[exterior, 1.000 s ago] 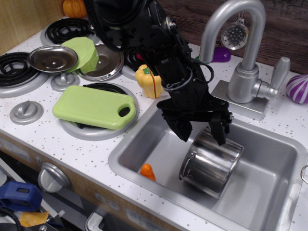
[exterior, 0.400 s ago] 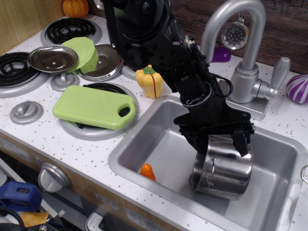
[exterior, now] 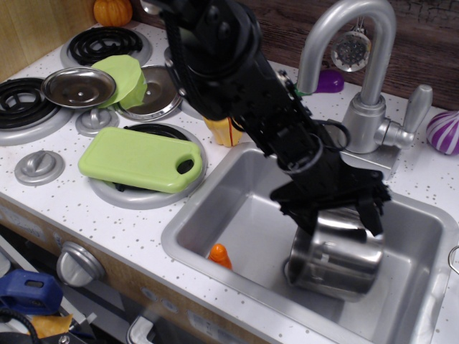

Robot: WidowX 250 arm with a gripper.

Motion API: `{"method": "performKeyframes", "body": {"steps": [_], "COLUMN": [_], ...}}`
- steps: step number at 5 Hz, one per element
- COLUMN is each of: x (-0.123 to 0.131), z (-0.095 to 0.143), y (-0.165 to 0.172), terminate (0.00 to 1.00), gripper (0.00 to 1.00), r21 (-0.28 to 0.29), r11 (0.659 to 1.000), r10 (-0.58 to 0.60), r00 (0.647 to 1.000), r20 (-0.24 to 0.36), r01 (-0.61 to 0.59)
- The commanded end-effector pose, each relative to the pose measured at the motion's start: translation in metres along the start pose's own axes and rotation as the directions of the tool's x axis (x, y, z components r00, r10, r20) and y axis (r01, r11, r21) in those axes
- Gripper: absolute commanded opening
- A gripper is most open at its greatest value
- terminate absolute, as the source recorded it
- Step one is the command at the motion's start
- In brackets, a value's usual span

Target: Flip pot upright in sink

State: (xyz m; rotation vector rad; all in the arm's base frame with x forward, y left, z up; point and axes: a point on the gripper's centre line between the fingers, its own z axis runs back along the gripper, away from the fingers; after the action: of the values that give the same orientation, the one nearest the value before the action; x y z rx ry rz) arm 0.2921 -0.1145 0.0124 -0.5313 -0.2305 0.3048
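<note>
The shiny steel pot (exterior: 337, 261) lies on its side on the floor of the sink (exterior: 237, 208), in its middle-right part. Its rim faces left, and one wire handle shows on its left side. My black gripper (exterior: 336, 218) reaches down from the upper left. Its two fingers straddle the top of the pot, one on each side, and hold it. The pot's opening is turned to the left.
A small orange object (exterior: 220, 255) lies at the sink's front left. The faucet (exterior: 358, 64) stands behind the sink. A green cutting board (exterior: 140, 159), a steel plate (exterior: 79, 86), a green lid (exterior: 128, 75) and burners are on the left. A purple onion (exterior: 445, 132) is at the far right.
The pot has shifted and turned to the right but still lies on its side. The gripper moved right and down with it, still around it.
</note>
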Motion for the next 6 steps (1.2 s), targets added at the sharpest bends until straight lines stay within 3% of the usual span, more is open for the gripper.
{"method": "performKeyframes", "body": {"steps": [1,2,3,5,6], "x": [0.0017,0.0013,-0.0004,-0.0005,-0.0016], "z": [0.0019,0.0031,0.0037,0.0031,-0.0001], "y": [-0.0038,-0.0013,-0.001,-0.0031,-0.0002], "terminate": [0.0,0.0,0.0,0.0,0.0], "gripper": [0.0,0.0,0.0,0.0,1.0], "r21": [-0.06,-0.058,0.051,0.322,0.332], "r11": [0.998,0.998,0.999,0.946,0.942], "r10": [-0.009,-0.01,-0.017,-0.016,-0.037], "r00": [1.0,1.0,1.0,0.998,0.998], "r20": [0.027,0.024,0.0,-0.054,-0.052], "r01": [0.011,0.011,0.017,0.033,0.052]}}
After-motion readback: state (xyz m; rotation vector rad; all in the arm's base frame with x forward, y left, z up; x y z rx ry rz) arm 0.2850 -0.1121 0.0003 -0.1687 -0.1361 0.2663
